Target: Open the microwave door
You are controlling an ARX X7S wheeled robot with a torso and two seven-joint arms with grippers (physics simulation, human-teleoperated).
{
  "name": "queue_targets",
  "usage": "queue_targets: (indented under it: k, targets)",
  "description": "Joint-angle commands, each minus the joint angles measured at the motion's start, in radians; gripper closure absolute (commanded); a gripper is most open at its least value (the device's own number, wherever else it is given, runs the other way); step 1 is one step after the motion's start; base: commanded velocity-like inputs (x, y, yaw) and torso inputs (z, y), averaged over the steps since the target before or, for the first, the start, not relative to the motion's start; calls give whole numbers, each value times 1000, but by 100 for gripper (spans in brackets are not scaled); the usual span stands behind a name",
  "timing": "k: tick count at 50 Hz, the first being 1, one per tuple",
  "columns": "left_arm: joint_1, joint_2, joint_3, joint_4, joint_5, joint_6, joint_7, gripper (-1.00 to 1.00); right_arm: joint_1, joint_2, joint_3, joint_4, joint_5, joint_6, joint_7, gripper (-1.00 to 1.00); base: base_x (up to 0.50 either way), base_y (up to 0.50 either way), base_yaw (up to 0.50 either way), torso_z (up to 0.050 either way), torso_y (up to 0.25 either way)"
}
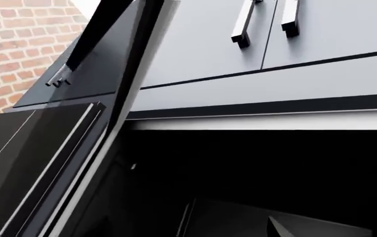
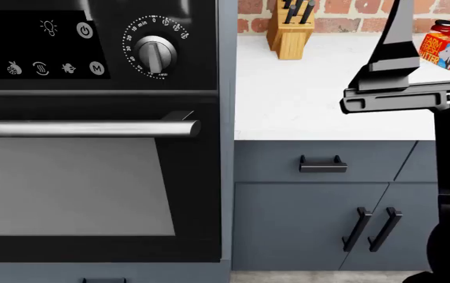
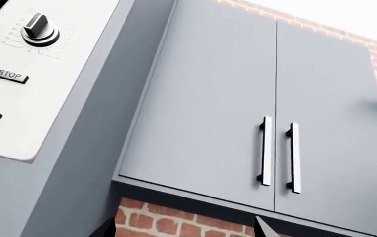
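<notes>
Nearby, right arm (image 2: 401,97): one, at 3 o'clock in the head view, forearm level over the worktop (image 2: 319,88), upper link rising out of frame.
Right tool (image 3: 183,230): released, two fingertips spread apart, holding nothing, pointing up at the wall cabinets.
Left tool: cannot tell its state, as its fingers are not made out.
Microwave door (image 1: 36,163): one, swung off its dark cavity (image 1: 261,168), close to the left wrist camera.
Microwave panel (image 3: 23,84): one knob (image 3: 40,30), two buttons.
Cabinet handles (image 3: 265,150): several.
Oven handle (image 2: 83,128): one, 9 o'clock.
Knife block (image 2: 290,32): one, 1 o'clock, far.
</notes>
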Motion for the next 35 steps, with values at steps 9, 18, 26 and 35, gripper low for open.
queue_targets:
  k: [9,18,26,35]
  targets:
    - [85,-132,-75,170,1,-117,4,-100,-26,3,6,1,27,-13,18,-100,0,0,0,0,0]
    - [112,-206,-107,216,8,-162,14,-100,-33,5,5,1,37,-17,28,-100,0,0,0,0,0]
    - [125,-265,-127,236,18,-189,23,-100,-36,4,9,1,36,-21,26,-100,0,0,0,0,0]
    - [131,-348,-142,244,36,-214,38,-100,-49,7,14,2,49,-28,37,-100,0,0,0,0,0]
